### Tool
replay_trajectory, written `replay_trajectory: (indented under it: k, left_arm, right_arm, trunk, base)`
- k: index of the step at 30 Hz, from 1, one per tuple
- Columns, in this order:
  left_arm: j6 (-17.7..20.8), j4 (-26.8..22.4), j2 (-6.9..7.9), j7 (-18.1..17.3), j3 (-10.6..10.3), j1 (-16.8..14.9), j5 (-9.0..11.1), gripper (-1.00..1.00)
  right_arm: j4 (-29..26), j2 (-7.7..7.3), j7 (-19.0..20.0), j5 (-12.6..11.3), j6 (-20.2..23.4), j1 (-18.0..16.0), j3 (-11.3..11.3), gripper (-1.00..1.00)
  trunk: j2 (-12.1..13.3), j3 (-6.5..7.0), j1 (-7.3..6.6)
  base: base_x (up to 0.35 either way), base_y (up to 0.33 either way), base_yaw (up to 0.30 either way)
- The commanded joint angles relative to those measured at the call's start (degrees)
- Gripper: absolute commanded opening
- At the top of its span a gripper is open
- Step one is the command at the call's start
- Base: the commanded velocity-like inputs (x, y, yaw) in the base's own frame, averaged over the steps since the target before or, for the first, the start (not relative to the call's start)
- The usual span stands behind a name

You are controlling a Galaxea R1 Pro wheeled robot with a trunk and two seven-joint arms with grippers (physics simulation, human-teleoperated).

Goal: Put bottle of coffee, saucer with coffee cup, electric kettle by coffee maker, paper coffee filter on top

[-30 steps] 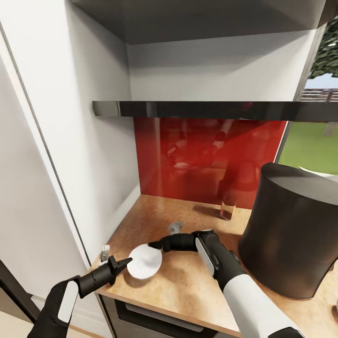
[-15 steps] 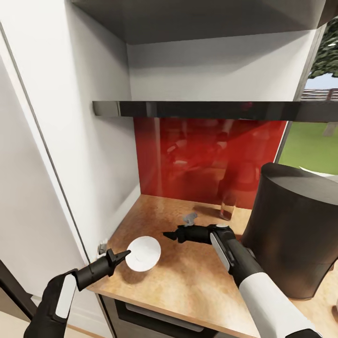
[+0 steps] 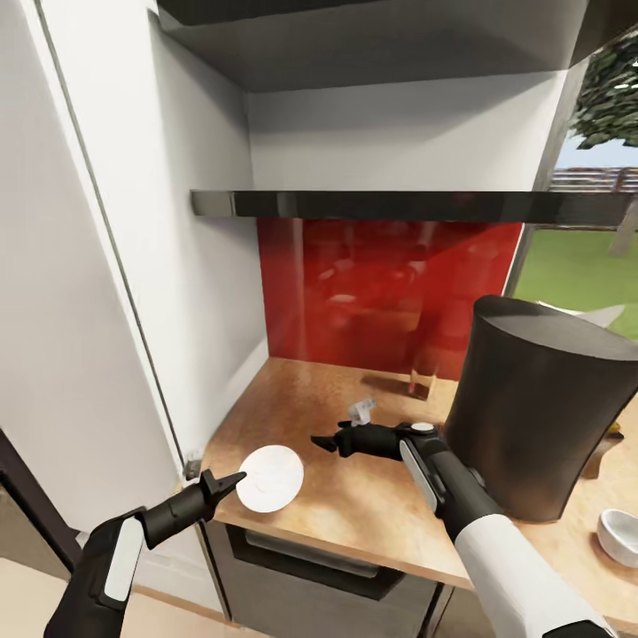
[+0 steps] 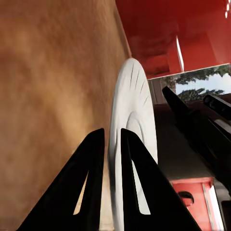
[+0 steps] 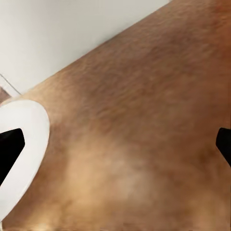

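The left pincer [image 3: 232, 483] has its fingers nearly closed on the saucer's [image 3: 270, 478] rim, the plate sitting near the tabletop's [image 3: 354, 496] front edge by the white wall. The right pincer [image 3: 324, 440] hangs just above the wood beside the saucer, fingers spread wide and empty. The coffee maker [image 3: 540, 408] stands at its right, black shelf [image 3: 399, 206] overhead.

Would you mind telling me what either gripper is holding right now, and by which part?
The left gripper pinches the saucer by its rim, at its left edge. The right gripper is open over the countertop, holding nothing.
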Motion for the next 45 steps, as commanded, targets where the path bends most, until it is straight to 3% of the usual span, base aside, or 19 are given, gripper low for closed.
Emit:
replay_trajectory:
  k: [1, 17, 27, 33, 37, 41, 43, 45]
  left_arm:
    - [0.15, -0.01, -0.05, -0.33, 0.19, -0.06, -0.34, -1.00]
    - [0.20, 0.02, -0.04, -0.36, 0.20, -0.06, -0.26, -1.00]
    - [0.25, 0.02, 0.10, -0.35, 0.57, -0.08, -0.18, -1.00]
    - [0.29, 0.02, 0.14, -0.41, 0.89, -0.06, -0.16, -1.00]
    - [0.29, 0.02, 0.14, -0.41, 0.92, -0.07, -0.16, -1.00]
    - [0.28, 0.02, 0.06, -0.41, 0.50, -0.11, -0.20, -1.00]
    - [0.22, 0.02, -0.18, -0.39, 0.40, -0.30, -0.29, -1.00]
    - [0.21, 0.02, -0.50, -0.29, 0.49, -0.59, -0.32, -1.00]
  right_arm:
    - [-0.02, 0.00, -0.03, -0.36, 0.48, -0.04, 0.02, 1.00]
    - [0.11, 0.03, -0.03, -0.41, 0.47, -0.04, 0.11, 1.00]
    - [0.42, 0.15, -0.12, -0.36, 0.49, -0.04, 0.11, 1.00]
    - [1.33, 0.05, -0.23, -0.08, 0.53, 0.01, 0.12, 1.00]
    - [8.65, -0.07, -0.45, 0.07, -0.49, 0.04, 0.04, 1.00]
    - [17.37, -1.24, -2.18, 1.26, -5.36, 0.04, 0.23, 1.00]
    - [26.94, -1.50, -2.64, 3.55, -9.46, 0.04, 0.28, 1.00]
    - [31.67, -1.54, -2.73, 5.32, -12.69, 0.04, 0.29, 1.00]
  trunk:
    - [-0.08, -0.09, -0.02]
    - [-0.08, -0.09, -0.02]
    - [-0.08, -0.09, -0.02]
    - [-0.08, -0.06, -0.02]
    - [-0.08, 0.06, -0.02]
    - [-0.08, 0.20, -0.02]
    - [-0.08, 0.27, -0.02]
    - [-0.08, 0.35, -0.02]
  base:
    - [-0.334, 0.000, 0.000]
    - [-0.336, 0.002, 0.000]
    - [-0.323, 0.174, -0.005]
    - [-0.294, 0.216, -0.225]
    - [-0.242, 0.202, -0.258]
    - [-0.059, 0.051, -0.260]
    - [-0.007, 0.006, -0.260]
    - [-0.003, 0.002, -0.260]
